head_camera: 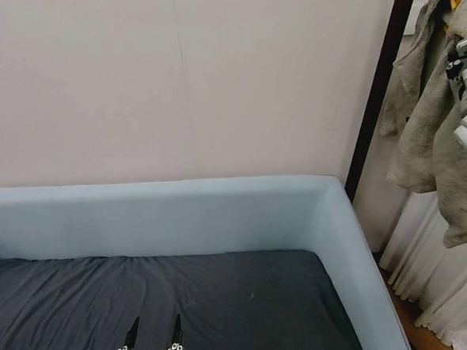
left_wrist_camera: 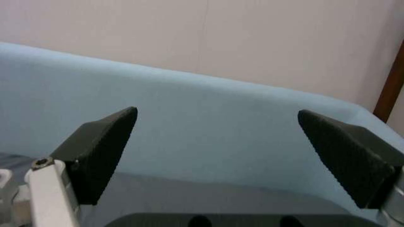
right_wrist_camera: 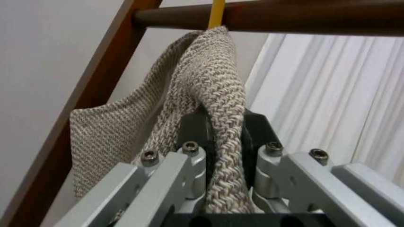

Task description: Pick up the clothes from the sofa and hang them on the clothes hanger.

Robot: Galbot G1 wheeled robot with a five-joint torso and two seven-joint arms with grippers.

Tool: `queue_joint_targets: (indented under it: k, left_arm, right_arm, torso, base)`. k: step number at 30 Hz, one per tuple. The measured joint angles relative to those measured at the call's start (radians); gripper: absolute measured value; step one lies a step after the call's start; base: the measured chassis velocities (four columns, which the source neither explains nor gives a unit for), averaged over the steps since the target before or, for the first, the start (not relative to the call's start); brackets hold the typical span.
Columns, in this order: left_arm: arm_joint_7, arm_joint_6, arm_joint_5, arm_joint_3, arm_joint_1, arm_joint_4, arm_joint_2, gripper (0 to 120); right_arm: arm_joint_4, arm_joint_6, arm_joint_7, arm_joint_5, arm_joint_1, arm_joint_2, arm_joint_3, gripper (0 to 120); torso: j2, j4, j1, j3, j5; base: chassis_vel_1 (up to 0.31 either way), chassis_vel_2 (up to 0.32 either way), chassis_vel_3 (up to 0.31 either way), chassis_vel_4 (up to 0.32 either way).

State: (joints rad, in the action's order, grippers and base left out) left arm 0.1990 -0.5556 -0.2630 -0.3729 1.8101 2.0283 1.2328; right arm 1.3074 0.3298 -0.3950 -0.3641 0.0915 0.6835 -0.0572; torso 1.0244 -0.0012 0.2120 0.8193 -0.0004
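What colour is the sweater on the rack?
The sweater is speckled beige-grey; clearest in right wrist view.

A grey-beige knitted garment (head_camera: 429, 123) hung limp on a yellow hanger (right_wrist_camera: 216, 10) from the dark wooden rack (head_camera: 377, 87), sleeves drooping; the rack stood just beside the pale blue sofa (head_camera: 181, 218).

The black-fingered left pincer (head_camera: 157, 326) hangs low, fingers spread wide; the silver right pincer (right_wrist_camera: 222, 135), raised high, clamps a grey-beige knitted garment (right_wrist_camera: 211, 71).
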Motion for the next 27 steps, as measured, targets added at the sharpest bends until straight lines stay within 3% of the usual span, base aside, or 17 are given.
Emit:
queue_joint_targets:
  k: [10,27]
  left_arm:
    - [0.000,0.000,0.000,0.000,0.000,0.000,0.000,100]
    - [0.000,0.000,0.000,0.000,0.000,0.000,0.000,100]
  right_arm:
    - [0.002,0.124,-0.077,-0.162,0.045,0.034,-0.029,8]
    - [-0.039,0.204,-0.152,-0.296,0.108,0.095,-0.057,8]
  torso:
    - [0.000,-0.0002,0.000,0.000,0.0001]
    - [0.000,-0.0005,0.000,0.000,0.0002]
  base:
    - [0.000,0.000,0.000,0.000]
    - [0.000,0.000,0.000,0.000]
